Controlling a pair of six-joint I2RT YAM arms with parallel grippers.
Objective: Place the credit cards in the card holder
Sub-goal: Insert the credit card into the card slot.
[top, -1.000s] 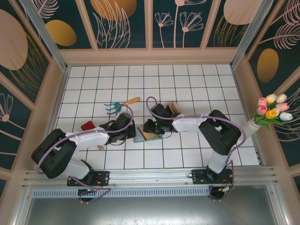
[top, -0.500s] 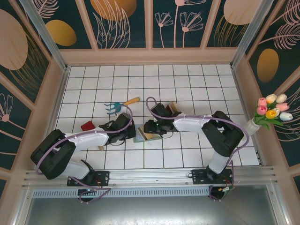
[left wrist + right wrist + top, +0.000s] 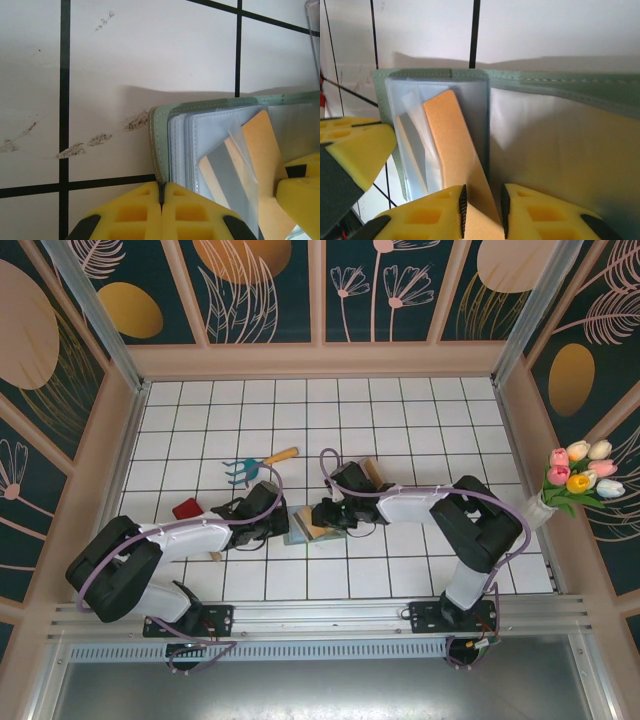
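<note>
Your left gripper point(image 3: 162, 196) clamped the card holder point(image 3: 159, 125); your right gripper point(image 3: 482, 206) was closing on a card point(image 3: 447, 135), skewed enough that it could jam inside the holder.

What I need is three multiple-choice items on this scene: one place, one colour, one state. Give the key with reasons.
1. The orange card's far end lies:
A) on bare tile
B) among the clear sleeves of the card holder
C) off the table

2. The card holder's cover is:
A) grey-green
B) red
C) black

3. The left gripper is:
A) wide open
B) shut on nothing
C) shut on the card holder's edge

Key:
1. B, the card's tip sits inside the open holder against the clear plastic.
2. A, the stitched cover shows grey-green in both wrist views.
3. C, its yellow pads meet on the cover's edge.
</note>
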